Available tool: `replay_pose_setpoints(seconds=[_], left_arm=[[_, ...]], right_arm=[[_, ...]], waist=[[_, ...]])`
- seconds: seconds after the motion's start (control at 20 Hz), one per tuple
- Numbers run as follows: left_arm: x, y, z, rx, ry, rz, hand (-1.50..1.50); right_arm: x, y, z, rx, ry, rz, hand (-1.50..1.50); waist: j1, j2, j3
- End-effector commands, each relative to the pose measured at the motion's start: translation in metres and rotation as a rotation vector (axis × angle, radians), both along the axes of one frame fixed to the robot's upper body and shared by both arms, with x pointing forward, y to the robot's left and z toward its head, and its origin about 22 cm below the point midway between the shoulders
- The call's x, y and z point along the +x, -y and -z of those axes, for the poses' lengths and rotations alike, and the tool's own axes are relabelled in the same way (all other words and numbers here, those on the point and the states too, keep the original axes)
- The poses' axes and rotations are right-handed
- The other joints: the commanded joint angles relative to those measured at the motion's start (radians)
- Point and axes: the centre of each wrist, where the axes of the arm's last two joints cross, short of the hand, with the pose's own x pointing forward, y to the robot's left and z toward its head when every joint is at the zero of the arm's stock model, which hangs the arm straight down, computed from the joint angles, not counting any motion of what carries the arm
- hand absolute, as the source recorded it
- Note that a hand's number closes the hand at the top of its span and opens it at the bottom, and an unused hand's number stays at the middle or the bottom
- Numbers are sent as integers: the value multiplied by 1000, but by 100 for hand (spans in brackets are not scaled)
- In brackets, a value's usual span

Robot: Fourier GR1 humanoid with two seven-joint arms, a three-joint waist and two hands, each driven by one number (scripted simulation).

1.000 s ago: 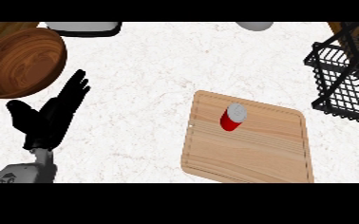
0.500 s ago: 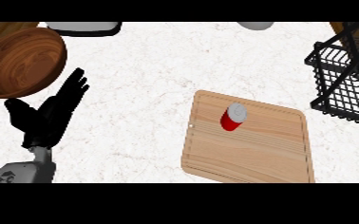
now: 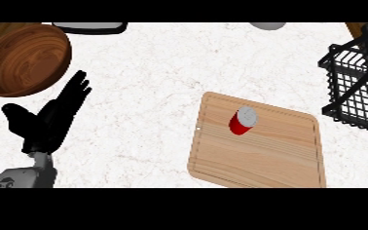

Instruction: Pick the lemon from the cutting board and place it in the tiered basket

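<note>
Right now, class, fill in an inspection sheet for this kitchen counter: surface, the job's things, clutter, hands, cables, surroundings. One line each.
Surface: white marbled counter, nothing spilled on it.
Job's things: wooden cutting board lies flat at lower right; on it stands a red can with a grey top, and no lemon is seen. The black wire basket stands at the right edge, partly cut off.
Clutter: wooden bowl at upper left; a dark-rimmed grey object and a grey round object at the top edge, both cut off.
Hands: left hand open, fingers straight, resting at the left edge; right hand not in view.
Cables: nothing seen.
Surroundings: brown wooden surface seen beyond the counter at the top left and top right corners.
</note>
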Motion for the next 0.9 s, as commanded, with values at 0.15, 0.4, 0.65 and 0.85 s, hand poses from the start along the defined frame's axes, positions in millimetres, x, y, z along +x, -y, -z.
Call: replay_pose_setpoints(seconds=[0.15, 0.4, 0.65, 0.85], left_arm=[[-1, 10, 9, -14, -1, 23, 0], [-2, 7, 6, -13, 10, 8, 0], [5, 8, -3, -5, 26, 11, 0], [-1, 1, 3, -3, 16, -12, 0]], right_arm=[[-51, 39, -23, 73, 43, 126, -150], [-76, 55, -32, 88, 61, 169, -150], [-93, 64, -37, 68, 62, 166, -150], [-112, 73, -47, 36, 66, 162, -150]], waist=[[3, 11, 4], [11, 17, 9], [7, 20, 12], [4, 18, 14]])
